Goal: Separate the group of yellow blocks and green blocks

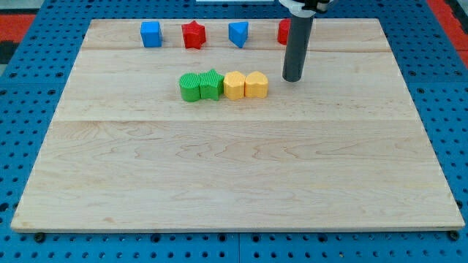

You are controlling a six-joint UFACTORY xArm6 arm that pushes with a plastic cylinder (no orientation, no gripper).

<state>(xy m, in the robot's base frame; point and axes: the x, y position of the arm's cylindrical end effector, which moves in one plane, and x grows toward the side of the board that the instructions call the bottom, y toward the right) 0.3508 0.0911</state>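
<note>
1. Near the top edge of the wooden desk (234,175), a bit right of the middle, my tip (293,79) stands on the wood.
2. It is only a dark, straight rod. It has no fingers, so nothing can open or close, and it holds nothing.
3. My tip is just to the right of the row of four blocks and a little higher up. It is near the last yellow block but not touching it.
4. From left to right, the row has a round green block (190,87), a green star block (210,84), a yellow block with six sides (234,85) and a yellow block with a pointed top (256,85).
5. All four sit side by side and touch each other. The green pair and the yellow pair are not apart yet.
6. Along the top edge of the desk are four more blocks, well away from the row: a blue cube (151,33), a red star block (193,34), a blue block shaped like a triangle (238,33) and a red block (283,31).
7. That red block is partly hidden behind the rod, so I cannot tell its shape.
</note>
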